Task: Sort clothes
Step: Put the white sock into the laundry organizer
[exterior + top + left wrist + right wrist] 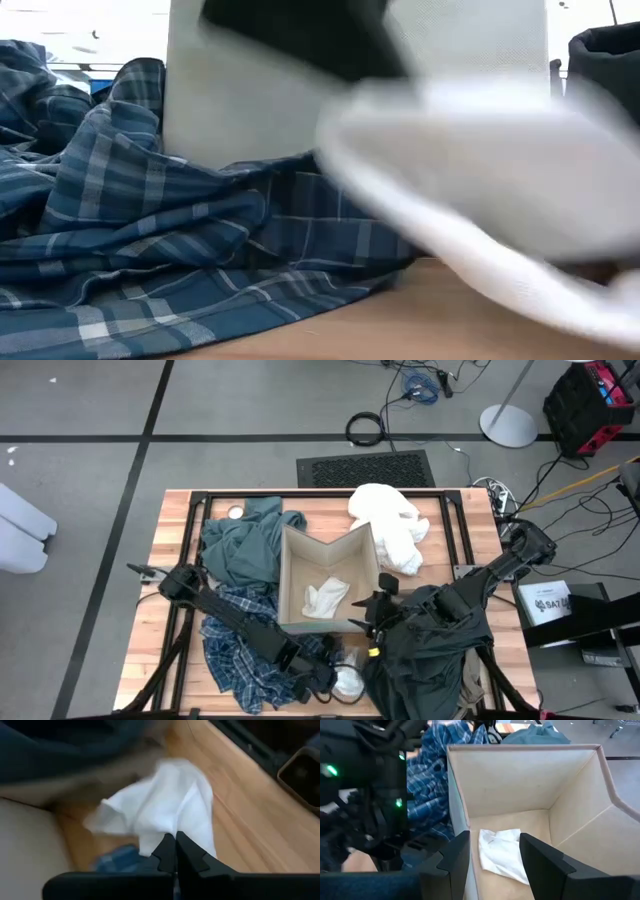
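The left pincer [335, 682] is at about six o'clock on the wooden counter [175, 525], just in front of the beige square fabric box [290, 575]. Its two dark fingers [167, 855] are pinched tight on a small soft white cloth [165, 802], so the step in hand looks like picking up this white piece. The soft blue-and-white plaid shirt [235, 650] lies bunched just beside it, toward seven o'clock. The right pincer [495, 852] hangs at the box's four o'clock edge with its fingers apart, holding nothing, above another white cloth [325, 597] already inside the box. A big white garment [390, 525] sits at one o'clock, a teal-green one [240, 545] at ten o'clock, a dark grey-green one [430, 650] at five o'clock. Next, I think the left arm needs to lift the cloth clear of the plaid shirt and carry it over the box wall.
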Robot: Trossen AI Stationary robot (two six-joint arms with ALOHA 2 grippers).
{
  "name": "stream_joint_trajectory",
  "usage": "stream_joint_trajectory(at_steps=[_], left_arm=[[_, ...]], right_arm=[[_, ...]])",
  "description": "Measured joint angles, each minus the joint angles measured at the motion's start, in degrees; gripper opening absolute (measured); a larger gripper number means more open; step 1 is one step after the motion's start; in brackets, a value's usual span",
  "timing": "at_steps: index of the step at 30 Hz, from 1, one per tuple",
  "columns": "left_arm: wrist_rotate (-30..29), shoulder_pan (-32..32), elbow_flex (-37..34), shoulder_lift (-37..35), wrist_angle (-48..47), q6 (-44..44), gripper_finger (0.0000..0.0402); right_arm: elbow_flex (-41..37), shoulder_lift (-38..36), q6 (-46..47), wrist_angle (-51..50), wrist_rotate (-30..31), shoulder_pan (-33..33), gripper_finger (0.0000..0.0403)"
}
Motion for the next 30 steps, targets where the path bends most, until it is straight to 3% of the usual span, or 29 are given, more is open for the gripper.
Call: stream_joint_trajectory(at_steps=[6, 12, 18, 23, 30], left_arm=[[-12.55, -3.1, 4.82, -7.82, -13.47, 1.93, 0.0003], [-20.28, -6.86, 4.93, -17.72, -22.84, -1.71, 0.0002], [-22.24, -8.73, 4.93, -23.73, -20.15, -1.93, 0.0002], [-22.31, -8.67, 4.93, -24.51, -18.69, -1.46, 0.0001], [-22.76, -8.67, 4.88, -24.4, -18.52, 0.36, 0.0001]], right_arm=[[0.0, -3.57, 6.76, -4.21, 0.81, 3.2, 0.016], [0.0, -3.89, 9.87, -6.05, 7.61, 8.37, 0.016], [-0.04, 0.2, 3.26, 7.11, 6.9, 8.98, 0.0165], [-0.04, 2.73, -7.21, 18.89, 0.1, 6.18, 0.02], [-0.02, 5.55, -10.9, 23.11, -5.63, 2.59, 0.0256]])
